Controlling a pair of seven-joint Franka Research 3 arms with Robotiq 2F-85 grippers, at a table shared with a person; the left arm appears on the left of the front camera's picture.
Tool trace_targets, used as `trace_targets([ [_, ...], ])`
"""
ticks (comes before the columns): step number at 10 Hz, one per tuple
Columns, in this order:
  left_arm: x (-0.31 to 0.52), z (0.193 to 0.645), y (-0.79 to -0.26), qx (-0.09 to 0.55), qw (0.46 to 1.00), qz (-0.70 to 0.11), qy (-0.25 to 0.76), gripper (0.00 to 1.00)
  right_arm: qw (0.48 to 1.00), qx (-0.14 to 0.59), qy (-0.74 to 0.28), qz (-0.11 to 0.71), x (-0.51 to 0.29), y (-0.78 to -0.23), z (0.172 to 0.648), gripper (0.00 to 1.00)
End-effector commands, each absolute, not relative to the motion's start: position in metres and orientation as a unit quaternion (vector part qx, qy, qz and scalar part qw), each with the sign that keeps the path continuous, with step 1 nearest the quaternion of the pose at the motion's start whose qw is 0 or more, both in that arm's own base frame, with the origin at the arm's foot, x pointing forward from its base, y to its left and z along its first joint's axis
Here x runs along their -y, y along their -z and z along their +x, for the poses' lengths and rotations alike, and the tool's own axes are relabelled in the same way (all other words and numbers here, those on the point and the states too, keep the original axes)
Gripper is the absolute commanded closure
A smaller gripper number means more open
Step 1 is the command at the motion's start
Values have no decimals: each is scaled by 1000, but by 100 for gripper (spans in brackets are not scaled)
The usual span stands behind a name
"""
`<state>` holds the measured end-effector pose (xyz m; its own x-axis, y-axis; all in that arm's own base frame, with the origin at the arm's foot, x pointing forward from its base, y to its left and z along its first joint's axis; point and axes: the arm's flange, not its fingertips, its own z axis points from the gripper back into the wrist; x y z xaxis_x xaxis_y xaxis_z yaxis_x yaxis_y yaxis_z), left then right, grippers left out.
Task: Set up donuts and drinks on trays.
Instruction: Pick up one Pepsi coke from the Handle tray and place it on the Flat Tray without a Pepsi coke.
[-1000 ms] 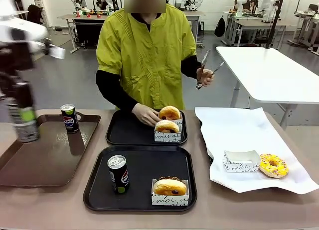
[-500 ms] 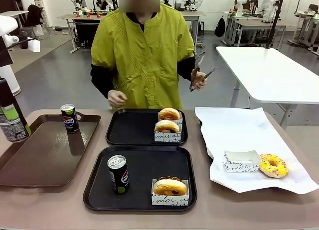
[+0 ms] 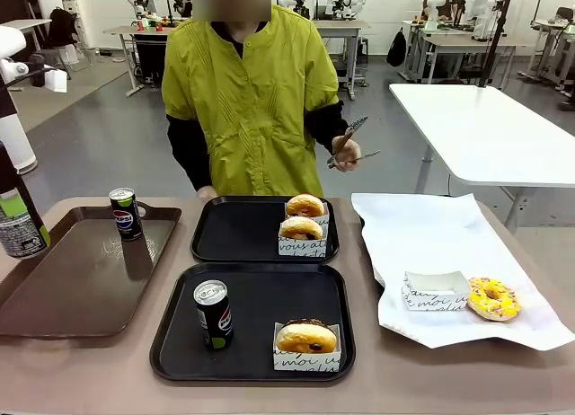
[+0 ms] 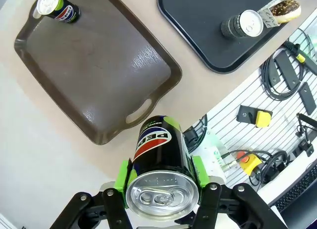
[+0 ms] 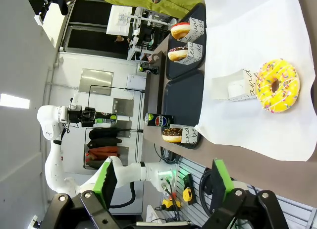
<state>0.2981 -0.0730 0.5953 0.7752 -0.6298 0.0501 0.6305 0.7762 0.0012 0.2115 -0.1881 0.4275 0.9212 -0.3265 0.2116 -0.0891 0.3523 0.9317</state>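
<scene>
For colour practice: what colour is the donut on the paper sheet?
The donut is yellow, sprinkled; right wrist view.

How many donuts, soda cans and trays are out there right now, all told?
Round golden-brown donuts: 4
Slim dark Pepsi soda cans: 3, one held by the left gripper
Black rectangular plastic trays: 2
Glossy brown tray: 1
Total: 10

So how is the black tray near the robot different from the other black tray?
The near tray holds one can and one chocolate donut; the far tray holds a front donut and a back donut, and no can. The near tray sits on the robot's side; the far tray sits by the person. Both are black with rounded corners and raised rims.
</scene>
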Motion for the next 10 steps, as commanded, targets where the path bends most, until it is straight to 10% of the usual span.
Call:
trace_targets([
  [1,74,295,-598,26,942,-4,335,41,795,192,68,571,189,-428,213,0],
  [10,93,313,-595,46,934,-1,353,41,795,192,68,571,189,-428,213,0],
])
